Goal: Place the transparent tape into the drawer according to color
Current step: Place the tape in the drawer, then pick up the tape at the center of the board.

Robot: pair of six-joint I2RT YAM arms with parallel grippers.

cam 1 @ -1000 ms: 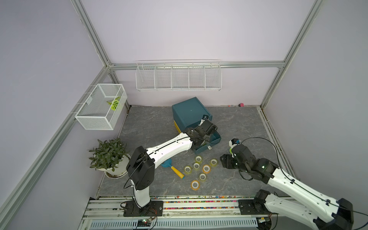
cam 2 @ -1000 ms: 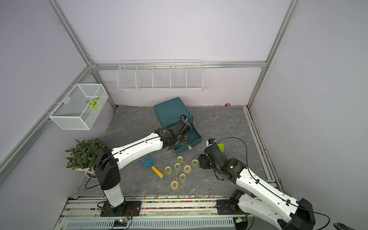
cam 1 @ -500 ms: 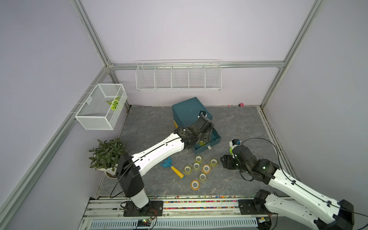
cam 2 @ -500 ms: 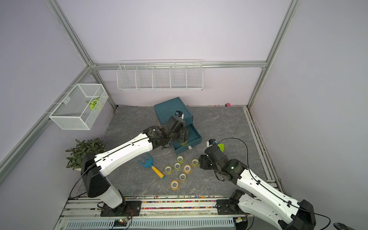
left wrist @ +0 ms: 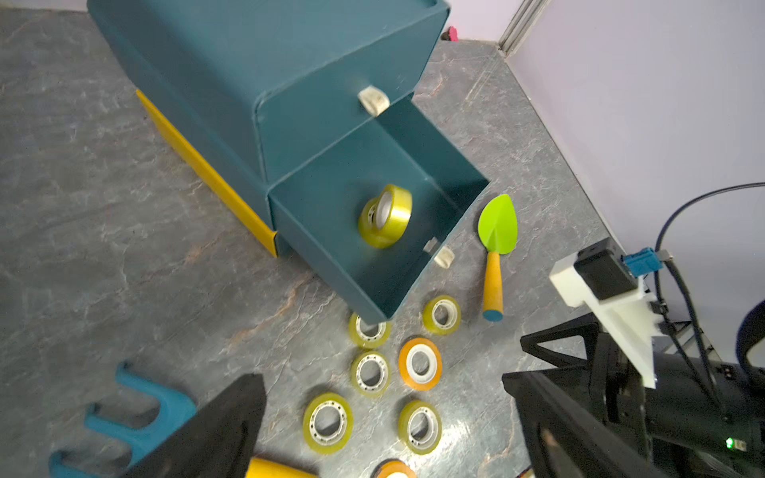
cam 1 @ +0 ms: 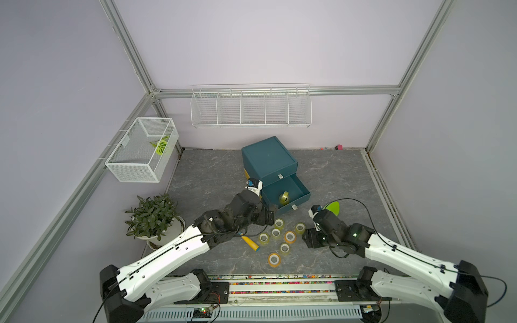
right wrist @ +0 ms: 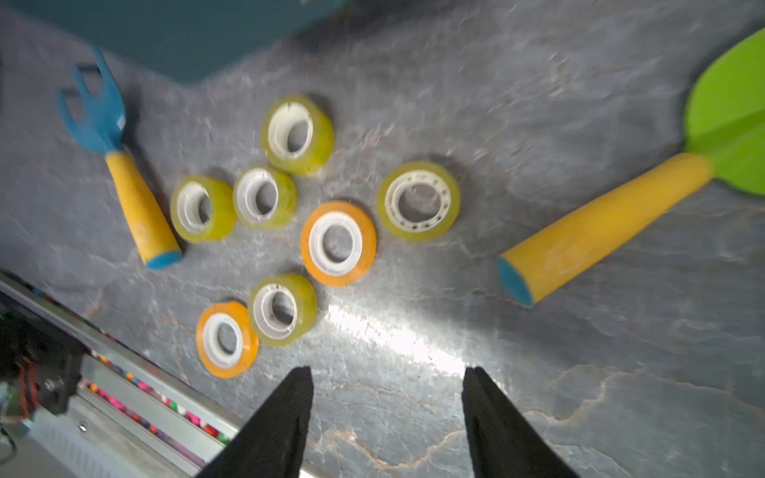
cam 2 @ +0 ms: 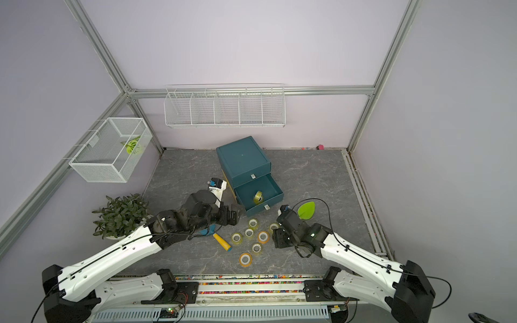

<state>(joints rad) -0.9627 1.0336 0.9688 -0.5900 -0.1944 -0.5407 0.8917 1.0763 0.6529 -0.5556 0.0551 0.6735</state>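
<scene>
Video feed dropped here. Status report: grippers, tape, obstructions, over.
Left gripper open, right gripper open, both empty. One yellow-green roll in the open drawer; seven rolls on the table. Green trowel beside the drawer, blue rake beside the rolls.

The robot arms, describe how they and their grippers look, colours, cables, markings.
The left arm and right arm have white shells, black joints and thin black cables. The left gripper and right gripper are black with tapered fingers. Each wrist carries a white camera mount with a blue connector. The right arm shows a green light.
</scene>
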